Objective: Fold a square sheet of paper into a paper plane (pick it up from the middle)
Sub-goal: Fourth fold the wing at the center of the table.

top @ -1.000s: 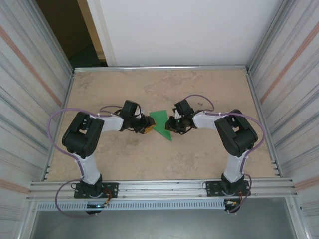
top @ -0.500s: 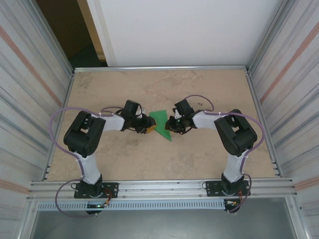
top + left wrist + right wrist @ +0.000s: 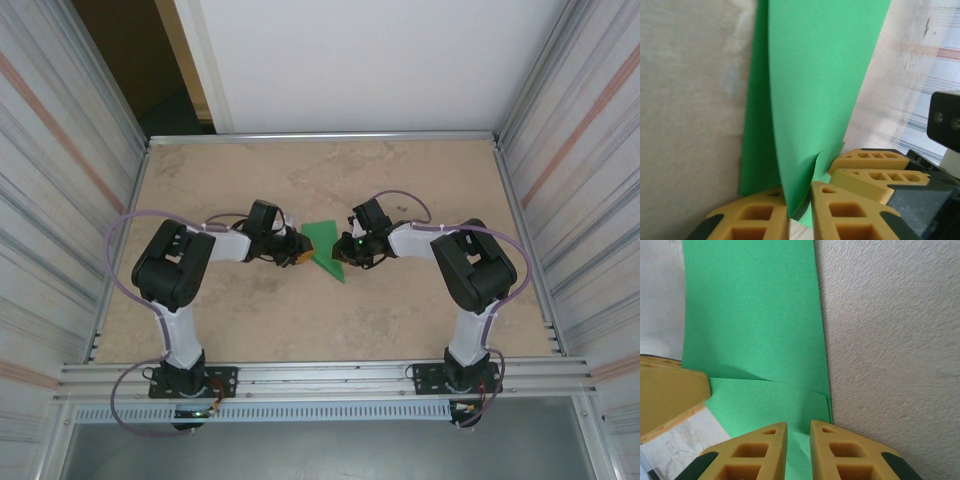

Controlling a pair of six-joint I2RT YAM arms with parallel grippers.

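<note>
The square sheet of paper (image 3: 325, 246) lies partly folded into a pointed green shape on the table between both arms. My left gripper (image 3: 303, 255) meets its left edge. In the left wrist view a raised, curling flap of the paper (image 3: 815, 75) runs down between my left gripper's (image 3: 800, 197) yellow fingers, which are closing on it. My right gripper (image 3: 343, 252) is at the paper's right edge. In the right wrist view the paper (image 3: 755, 315) shows overlapping layers, and a small crease sits in the narrow gap of my right gripper (image 3: 798, 426).
The tan table (image 3: 320, 320) is walled by metal panels left (image 3: 70, 200) and right (image 3: 585, 200). A white board (image 3: 370, 60) stands behind. The right gripper's yellow fingers (image 3: 875, 170) lie close beside my left fingers.
My left gripper has edged right toward the paper and its jaws are closing on the raised flap. The right arm has hardly moved.
</note>
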